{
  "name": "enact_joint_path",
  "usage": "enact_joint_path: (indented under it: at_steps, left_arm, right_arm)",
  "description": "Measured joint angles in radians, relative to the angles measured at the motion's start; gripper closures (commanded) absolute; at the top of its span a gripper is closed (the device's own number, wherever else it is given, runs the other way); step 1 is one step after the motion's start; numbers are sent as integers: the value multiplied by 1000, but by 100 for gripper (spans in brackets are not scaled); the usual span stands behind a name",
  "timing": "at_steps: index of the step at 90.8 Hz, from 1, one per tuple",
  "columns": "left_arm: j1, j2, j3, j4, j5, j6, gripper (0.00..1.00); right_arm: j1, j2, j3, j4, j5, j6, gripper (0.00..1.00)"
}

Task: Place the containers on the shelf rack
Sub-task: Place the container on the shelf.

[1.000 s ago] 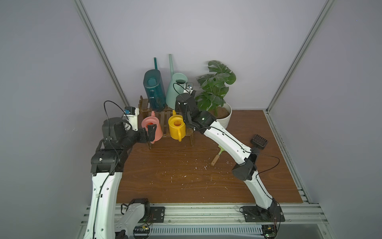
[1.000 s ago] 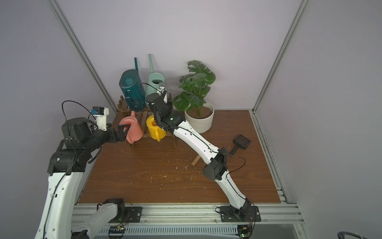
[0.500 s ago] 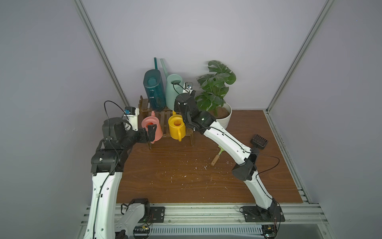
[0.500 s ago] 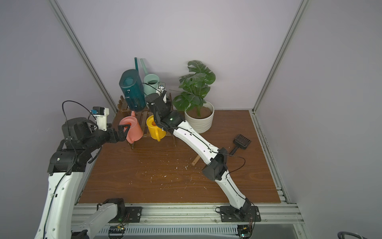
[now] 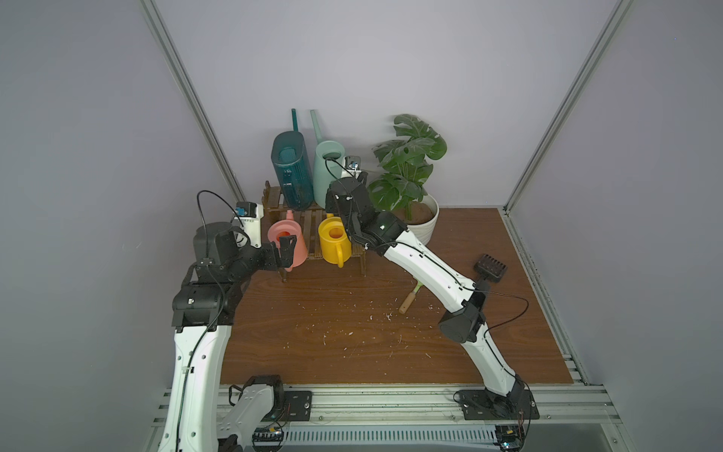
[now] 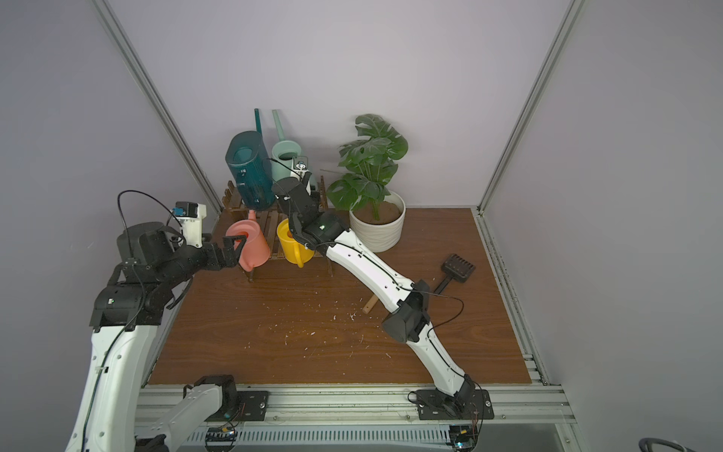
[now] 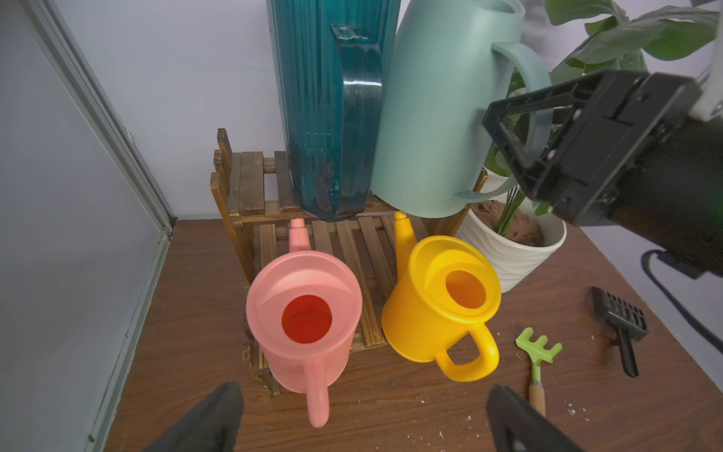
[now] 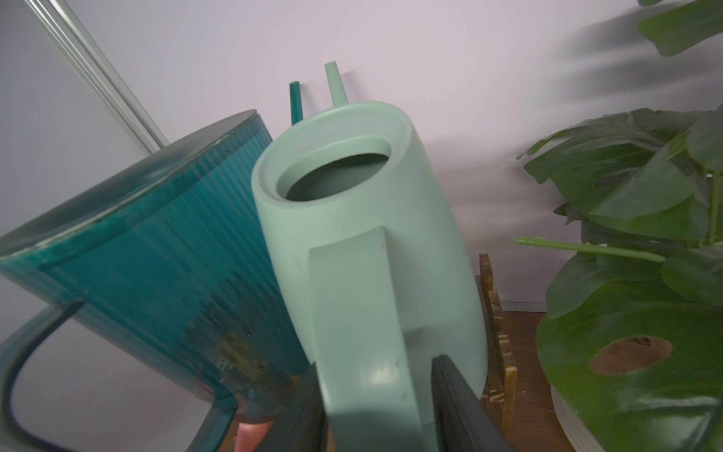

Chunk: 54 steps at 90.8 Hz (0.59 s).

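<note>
- Jaws fully apart on the left gripper (image 5: 281, 252), nothing held between; hovers high over the table (image 5: 352, 332), just in front of the pink watering can (image 7: 305, 313), with that can's handle tip reaching in between the two fingers (image 7: 219, 415), touching neither.
- Jaws part-way apart on the right gripper (image 8: 377, 371); straddles the handle of the mint-green watering can (image 8: 352, 219), one finger close against each side; cannot tell whether pressing on it or just clear.
- On the upper tier of the shelf rack (image 7: 250, 184), right end: the mint-green watering can, standing, long spout rising toward the back wall.
- Just left of it on the same tier: the dark teal watering can (image 7: 324, 117), sides touching or nearly so, spout likewise up toward the wall, handle facing the front.
- On the lower tier, left side, at the front edge: the pink watering can, spout toward the back.
- On the lower tier, right side: the yellow watering can (image 7: 438, 309), apart from the pink one, handle toward the front, spout toward the back.
- Just right of the rack, on the table: a white ribbed pot (image 7: 508, 258) with a leafy green plant.
- Farther forward on the table, right of the rack: a green hand rake (image 7: 538, 348) with a wooden handle and a black scoop (image 7: 620, 317), near each other, lying flat.
- Across mid-table: pale crumbs, scattered.
</note>
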<state>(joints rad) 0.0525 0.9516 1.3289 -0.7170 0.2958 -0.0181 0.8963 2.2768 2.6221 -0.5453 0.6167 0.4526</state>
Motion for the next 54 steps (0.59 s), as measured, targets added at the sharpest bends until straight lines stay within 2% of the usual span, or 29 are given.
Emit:
enact_joint_path:
  at_steps: [54]
  left_arm:
    - [0,0,-1,0,0,0,0]
  right_arm:
    - [1,3,2,45,-90,-4,55]
